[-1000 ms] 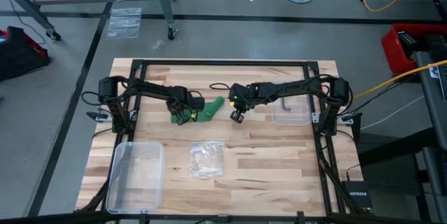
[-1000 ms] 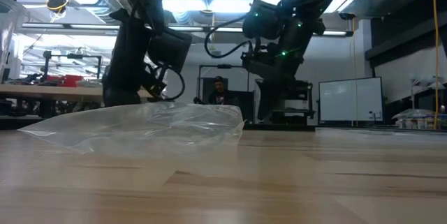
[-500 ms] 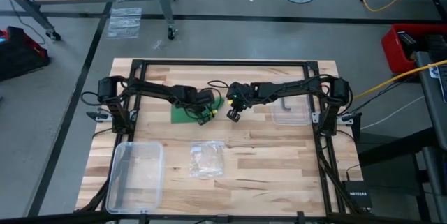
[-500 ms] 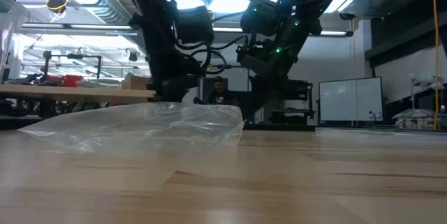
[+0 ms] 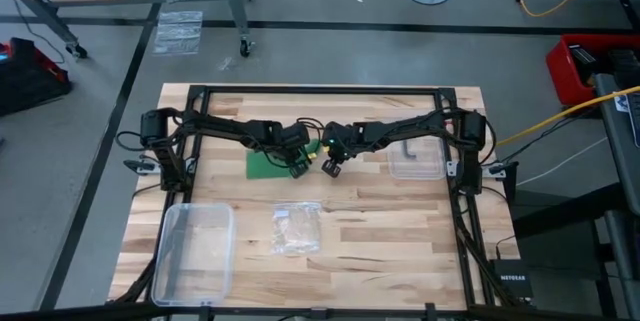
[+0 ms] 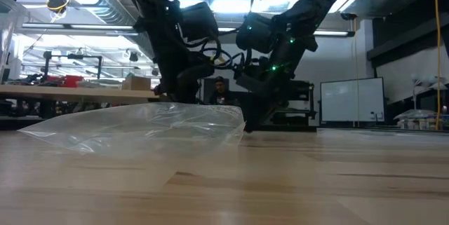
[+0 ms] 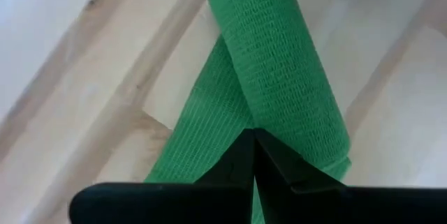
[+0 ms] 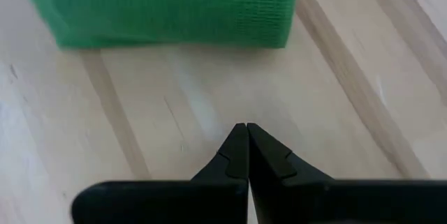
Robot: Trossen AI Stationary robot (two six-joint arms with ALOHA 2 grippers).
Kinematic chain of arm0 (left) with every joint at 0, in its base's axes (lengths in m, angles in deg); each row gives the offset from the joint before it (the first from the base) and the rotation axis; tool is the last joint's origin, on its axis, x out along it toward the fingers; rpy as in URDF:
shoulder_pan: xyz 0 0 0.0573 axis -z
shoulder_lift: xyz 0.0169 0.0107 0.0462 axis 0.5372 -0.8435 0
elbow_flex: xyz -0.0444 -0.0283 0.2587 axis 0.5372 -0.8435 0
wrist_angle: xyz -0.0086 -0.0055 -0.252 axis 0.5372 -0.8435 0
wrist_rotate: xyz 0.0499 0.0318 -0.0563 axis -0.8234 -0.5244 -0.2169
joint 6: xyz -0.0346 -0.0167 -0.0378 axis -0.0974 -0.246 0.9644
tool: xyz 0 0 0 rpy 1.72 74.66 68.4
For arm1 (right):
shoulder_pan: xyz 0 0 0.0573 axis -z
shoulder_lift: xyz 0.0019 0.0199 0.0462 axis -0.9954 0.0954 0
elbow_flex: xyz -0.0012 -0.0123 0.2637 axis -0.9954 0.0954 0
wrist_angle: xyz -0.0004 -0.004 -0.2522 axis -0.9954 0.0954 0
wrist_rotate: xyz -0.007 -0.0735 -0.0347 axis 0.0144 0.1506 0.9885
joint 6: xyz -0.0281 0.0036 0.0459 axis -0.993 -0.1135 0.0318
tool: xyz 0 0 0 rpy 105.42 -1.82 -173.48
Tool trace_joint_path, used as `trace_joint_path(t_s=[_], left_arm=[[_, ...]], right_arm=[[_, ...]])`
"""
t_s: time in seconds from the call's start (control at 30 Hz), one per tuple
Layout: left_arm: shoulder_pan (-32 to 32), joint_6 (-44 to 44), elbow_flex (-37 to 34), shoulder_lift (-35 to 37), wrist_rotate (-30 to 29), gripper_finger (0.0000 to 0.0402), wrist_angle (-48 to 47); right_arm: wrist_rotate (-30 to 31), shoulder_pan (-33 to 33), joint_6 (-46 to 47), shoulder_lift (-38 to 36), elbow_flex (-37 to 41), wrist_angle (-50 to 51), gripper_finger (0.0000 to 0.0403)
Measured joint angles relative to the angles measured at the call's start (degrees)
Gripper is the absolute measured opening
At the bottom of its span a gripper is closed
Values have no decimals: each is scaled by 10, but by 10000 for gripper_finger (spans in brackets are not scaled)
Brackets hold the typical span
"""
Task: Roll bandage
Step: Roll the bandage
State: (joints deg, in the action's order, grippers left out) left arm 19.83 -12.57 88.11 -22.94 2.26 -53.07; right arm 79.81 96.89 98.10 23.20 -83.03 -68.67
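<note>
At counter centre, the green bandage point(image 5: 268, 162) lies at nine o'clock of both closed, empty tools, the left tool point(image 5: 299, 168) touching it, the right tool point(image 5: 329, 169) just beside.

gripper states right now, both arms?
Left gripper: closed, tips over the bandage; can't tell whether it's pinching the fabric.
Right gripper: closed, holding nothing, just short of the bandage.

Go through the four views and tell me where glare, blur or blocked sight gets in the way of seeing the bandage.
High view: even light, the bandage partly under the left gripper. Low view: bright ceiling lights behind dark arms, the plastic bag hides it. Left wrist view: sharp weave. Right wrist view: shut right gripper sharp, wood pale.
</note>
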Motion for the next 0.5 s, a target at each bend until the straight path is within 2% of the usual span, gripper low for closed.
trace_joint_path(t_s=[0.13,0.27,0.5], left_arm=[[9,18,0,0,24,0,7],[21,20,0,0,35,0,32],[23,18,0,0,37,0,77]], right_arm=[[-1,0,0,0,0,-30,0],[-27,0,2,0,0,-57,0],[-30,0,2,0,0,-40,0]])
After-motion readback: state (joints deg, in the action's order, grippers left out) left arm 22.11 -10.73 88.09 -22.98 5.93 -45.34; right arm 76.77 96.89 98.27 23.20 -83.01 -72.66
